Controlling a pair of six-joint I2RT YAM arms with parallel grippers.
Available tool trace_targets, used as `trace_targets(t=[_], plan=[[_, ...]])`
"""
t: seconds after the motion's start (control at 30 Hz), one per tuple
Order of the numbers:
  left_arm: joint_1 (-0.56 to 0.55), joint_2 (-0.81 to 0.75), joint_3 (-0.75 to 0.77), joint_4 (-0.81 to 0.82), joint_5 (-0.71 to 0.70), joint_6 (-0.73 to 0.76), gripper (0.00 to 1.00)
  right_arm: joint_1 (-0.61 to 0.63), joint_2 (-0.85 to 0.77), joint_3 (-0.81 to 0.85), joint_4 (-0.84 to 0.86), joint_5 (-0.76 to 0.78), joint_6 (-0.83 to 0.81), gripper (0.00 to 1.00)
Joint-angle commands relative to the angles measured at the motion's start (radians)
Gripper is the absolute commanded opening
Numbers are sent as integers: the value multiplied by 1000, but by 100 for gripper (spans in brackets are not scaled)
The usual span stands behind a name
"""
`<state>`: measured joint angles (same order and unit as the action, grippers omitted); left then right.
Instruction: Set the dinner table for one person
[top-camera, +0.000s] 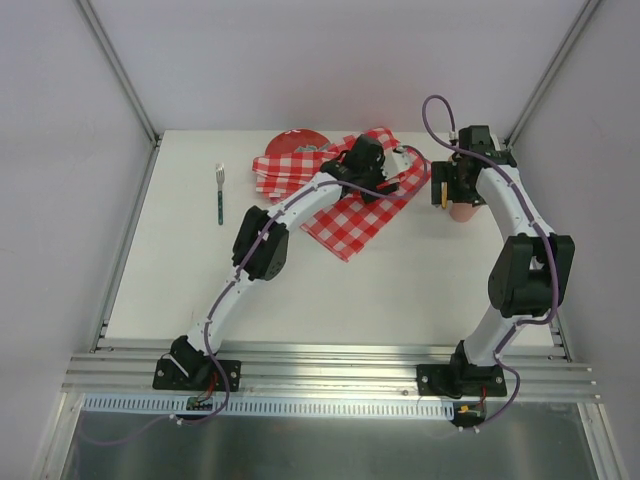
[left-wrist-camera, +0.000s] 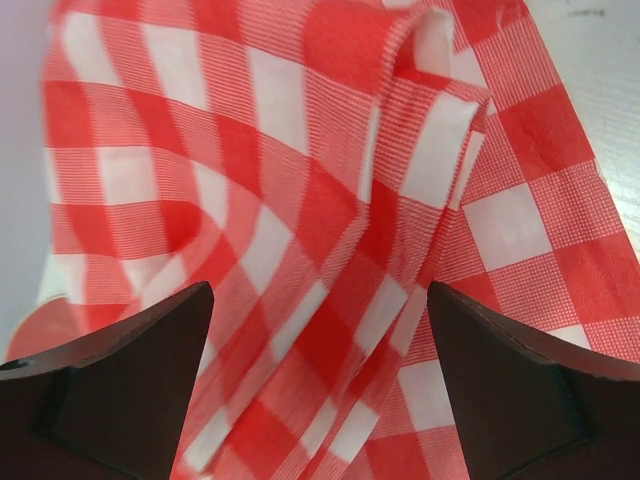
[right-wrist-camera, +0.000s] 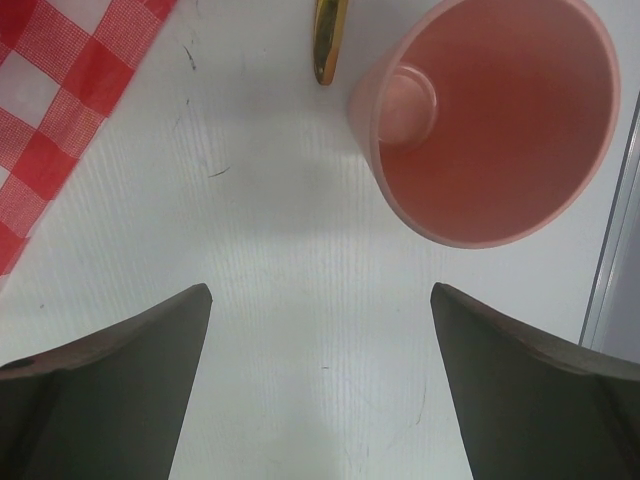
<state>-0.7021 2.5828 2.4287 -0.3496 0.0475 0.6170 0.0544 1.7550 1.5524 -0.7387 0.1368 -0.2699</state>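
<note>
While the checked cloth (top-camera: 350, 215) lies bunched and creased at the far middle of the bench (top-camera: 400, 290), the left tool (left-wrist-camera: 320, 290) hangs directly over its folds. The jaws are spread wide and nothing is clamped between them. Whether the fingertips touch the fabric cannot be determined. This position suits a pinch on a raised fold, so the step in hand is judged to be spreading the cloth flat.

The right tool (right-wrist-camera: 320, 288) hangs over bare bench surface between a corner of the cloth and the pink cup (right-wrist-camera: 490, 120). Its jaws are fully apart and empty. The cup appears to stand upright with its mouth facing the tool. This placement is judged a ready approach to the cup. A yellow-gold item (right-wrist-camera: 330, 40) lies just beside the cup; its type cannot be told.

The red plate (top-camera: 295, 143) sits at the far edge, partly covered by the cloth. The fork (top-camera: 220, 195) lies well apart on the left, with its long axis running from near to far and its tines at the far end.

The bench is the white surface that carries all these items, bounded by grey rails (top-camera: 128, 240). Its long axis is judged to run left to right, parallel to the near rail that holds both arm bases. The cloth runs skewed to that axis, with one corner pointing toward the arms.
</note>
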Motion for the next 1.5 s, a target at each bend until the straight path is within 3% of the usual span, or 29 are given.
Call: trace_targets(t=[0.0,0.07,0.1,0.17,0.3,0.33,0.47,0.5,0.63,0.77,0.97,1.07,1.3,1.47], plan=[[-10,33,41,8,49,-25,89,-10,-23,0,10,6,14,97],[-11,40,40,8,54,-36,79,-11,-26,3,12,15,11,97],[-10,42,38,6,58,-36,48,-13,-26,2,13,17,11,97],[-7,39,39,8,31,-52,0,-16,-32,-5,13,23,11,97],[26,-84,-75,3,-64,-173,0,-18,-48,-29,18,18,15,97],[33,-129,-186,-3,-70,-216,0,-18,-51,-35,21,15,17,97],[58,-457,-446,-69,-68,-266,0,-19,-52,-60,12,-73,5,97],[70,-517,-488,-107,-57,-296,0,-21,-52,-69,12,-119,-20,97],[72,-769,-666,-218,-11,-336,0,-19,-46,-141,67,-574,-112,97],[61,-912,-711,-276,-31,-320,0,24,101,7,47,-678,-49,97],[72,-863,-679,-276,-34,-278,0,152,233,167,22,-864,-18,97],[81,-808,-631,-276,-8,-286,0,225,210,144,10,-934,4,97],[145,-597,-433,-281,69,-309,0,260,-39,-92,48,-763,20,97],[196,-327,-55,-282,49,-289,0,211,-179,-183,0,-683,-32,97]])
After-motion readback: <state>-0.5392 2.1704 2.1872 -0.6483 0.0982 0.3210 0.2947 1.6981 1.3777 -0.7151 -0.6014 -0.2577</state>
